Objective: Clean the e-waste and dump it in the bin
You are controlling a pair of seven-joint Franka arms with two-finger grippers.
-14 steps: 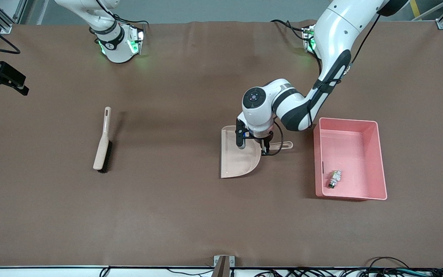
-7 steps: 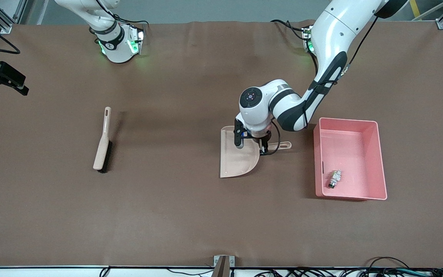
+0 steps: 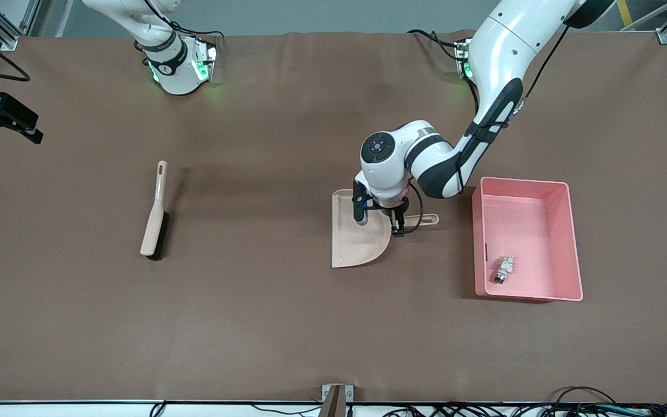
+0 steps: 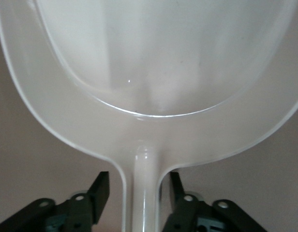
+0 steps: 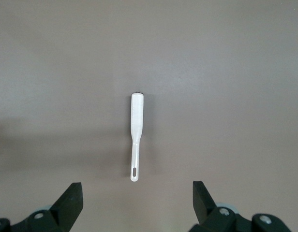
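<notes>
While the left tool point(image 3: 396, 223) stood low at the dustpan point(image 3: 358, 238) with its fingers point(image 4: 101, 189) parted on either side of the handle, not touching it, the pan lay flat on the brown counter point(image 3: 287, 324) beside the pink bin point(image 3: 572, 243). The e-waste point(image 3: 504, 270) lay inside the bin, in the corner nearer the front camera. The right tool point(image 5: 137, 203) waited high over the brush point(image 5: 135, 136) with its fingers spread wide
</notes>
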